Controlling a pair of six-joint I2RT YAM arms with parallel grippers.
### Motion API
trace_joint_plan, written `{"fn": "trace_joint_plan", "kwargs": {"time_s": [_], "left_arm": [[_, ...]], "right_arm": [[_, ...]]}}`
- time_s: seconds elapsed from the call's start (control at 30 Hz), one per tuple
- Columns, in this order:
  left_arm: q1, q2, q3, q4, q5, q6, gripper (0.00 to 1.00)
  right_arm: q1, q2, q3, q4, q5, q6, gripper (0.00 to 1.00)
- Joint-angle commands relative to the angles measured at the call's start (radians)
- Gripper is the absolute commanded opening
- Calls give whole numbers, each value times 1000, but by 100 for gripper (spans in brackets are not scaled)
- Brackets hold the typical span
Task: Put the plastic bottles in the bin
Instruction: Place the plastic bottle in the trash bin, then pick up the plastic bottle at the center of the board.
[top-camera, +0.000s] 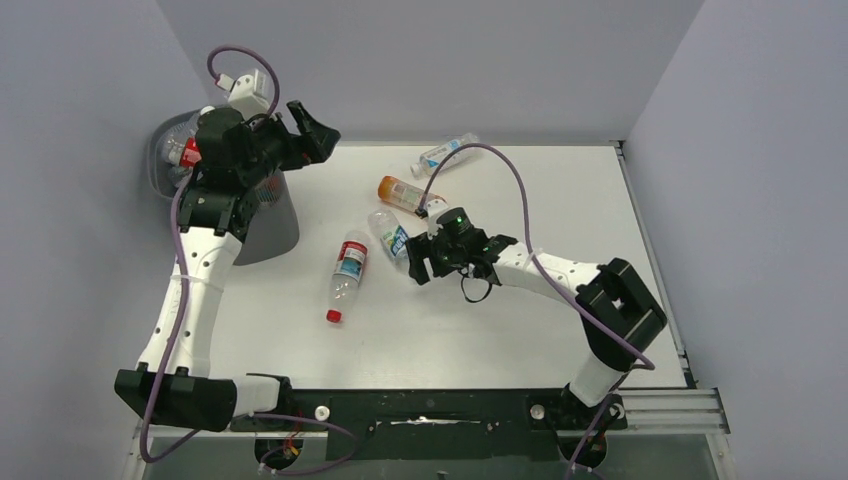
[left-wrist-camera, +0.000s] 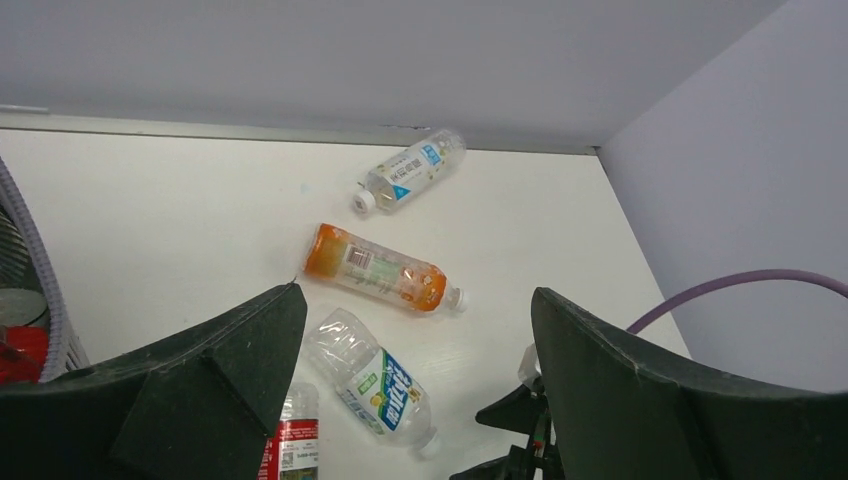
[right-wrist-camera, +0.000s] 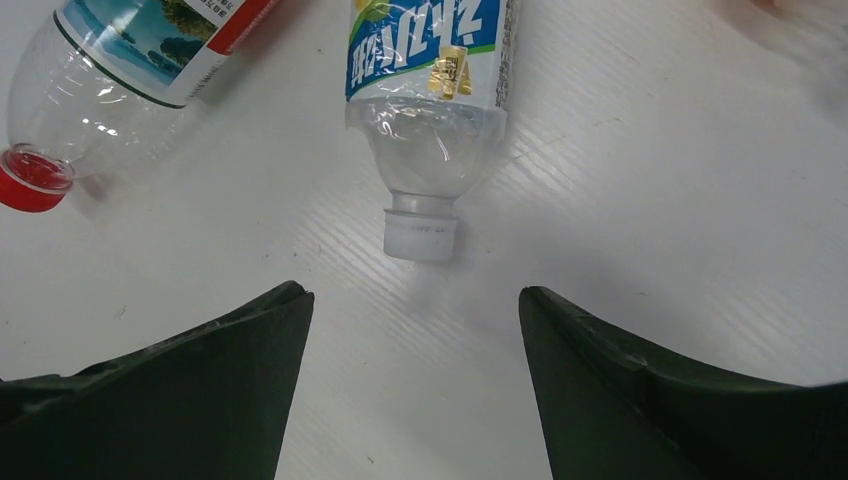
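Right claw (right-wrist-camera: 410, 290) hangs apart, empty, short of the white-capped bottle (right-wrist-camera: 430, 130); shutting here may catch only its cap and squirt it away, left claw (left-wrist-camera: 417, 291) likewise apart.

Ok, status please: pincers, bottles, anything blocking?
Left pincer open, empty, near bin. Right pincer open, above blue-label bottle. Four bottles on table. Nothing blocking.

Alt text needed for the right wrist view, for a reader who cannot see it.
The right gripper stands open and empty over the white table, pointed at the white cap of a clear plastic bottle with a blue-green label lying just ahead. A clear plastic bottle with a red cap lies at upper left.
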Motion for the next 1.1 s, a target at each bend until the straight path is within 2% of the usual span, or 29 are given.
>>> {"fn": "trace_joint_plan", "kwargs": {"time_s": [0.0, 0.4, 0.57, 0.73, 1.07], "left_arm": [[-29, -40, -25, 16, -34, 19, 84], [-94, -48, -69, 10, -61, 22, 84], [-118, -50, -89, 14, -67, 17, 84], [-143, -44, -115, 28, -62, 7, 84], [-152, -48, -166, 70, 7, -44, 84]], "right_arm": [[-1, 45, 78, 82, -54, -30, 76], [-3, 235, 188, 80, -64, -47, 64], [-2, 262, 202, 73, -74, -48, 45], [-2, 217, 171, 79, -66, -48, 29], [-2, -28, 50, 81, 15, -34, 27]]}}
